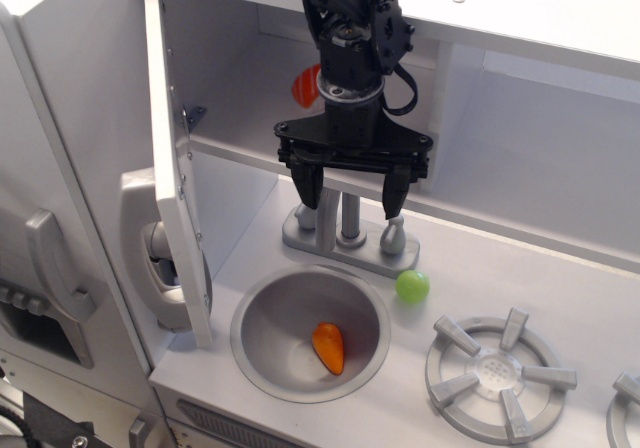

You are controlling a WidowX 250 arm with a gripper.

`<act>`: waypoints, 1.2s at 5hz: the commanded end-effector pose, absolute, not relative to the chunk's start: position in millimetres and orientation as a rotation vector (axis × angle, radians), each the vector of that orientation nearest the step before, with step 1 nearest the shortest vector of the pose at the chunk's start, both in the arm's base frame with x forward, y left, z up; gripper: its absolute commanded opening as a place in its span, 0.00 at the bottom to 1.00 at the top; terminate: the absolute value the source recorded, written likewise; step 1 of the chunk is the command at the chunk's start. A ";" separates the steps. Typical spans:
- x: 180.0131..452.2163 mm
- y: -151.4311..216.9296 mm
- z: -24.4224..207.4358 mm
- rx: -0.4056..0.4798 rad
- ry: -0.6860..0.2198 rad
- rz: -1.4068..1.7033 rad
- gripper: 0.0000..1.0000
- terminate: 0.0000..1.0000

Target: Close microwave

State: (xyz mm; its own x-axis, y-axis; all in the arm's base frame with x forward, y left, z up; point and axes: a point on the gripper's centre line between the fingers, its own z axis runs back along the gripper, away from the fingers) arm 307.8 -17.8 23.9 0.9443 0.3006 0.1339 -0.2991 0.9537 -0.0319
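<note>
The microwave door (pixel 178 188) is a light grey panel that stands wide open, swung out toward me and seen almost edge-on at the left. A grey rounded piece (pixel 150 258) shows on its outer face. The open cavity (pixel 250 78) lies behind it, with a shelf and a red-orange object (pixel 305 86) inside. My black gripper (pixel 352 193) hangs open and empty to the right of the door. It is apart from the door and sits just above the grey faucet (pixel 345 233).
A round sink (pixel 262 318) below the gripper holds an orange carrot-like piece (pixel 328 346). A green ball (pixel 412 286) lies on the counter beside the faucet. A stove burner (pixel 500 373) is at the right. A grey panel with a curved handle (pixel 55 268) is at the far left.
</note>
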 end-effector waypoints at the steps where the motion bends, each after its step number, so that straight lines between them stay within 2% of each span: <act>1: 307.8 -17.8 23.9 -0.011 -0.138 0.306 1.00 0.00; 2: 298.5 -29.5 60.1 -0.058 -0.159 0.274 1.00 0.00; 3: 277.5 -36.7 96.8 -0.114 -0.160 0.238 1.00 0.00; 4: 245.8 -28.8 129.2 -0.170 -0.169 0.183 1.00 0.00; 5: 226.3 -11.2 154.3 -0.203 -0.188 0.173 1.00 0.00; 6: 227.3 17.2 188.9 -0.232 -0.224 0.209 1.00 0.00</act>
State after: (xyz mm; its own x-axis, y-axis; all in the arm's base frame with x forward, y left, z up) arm 225.9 13.4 179.0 0.9592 0.2425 0.1455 -0.2011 0.9466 -0.2521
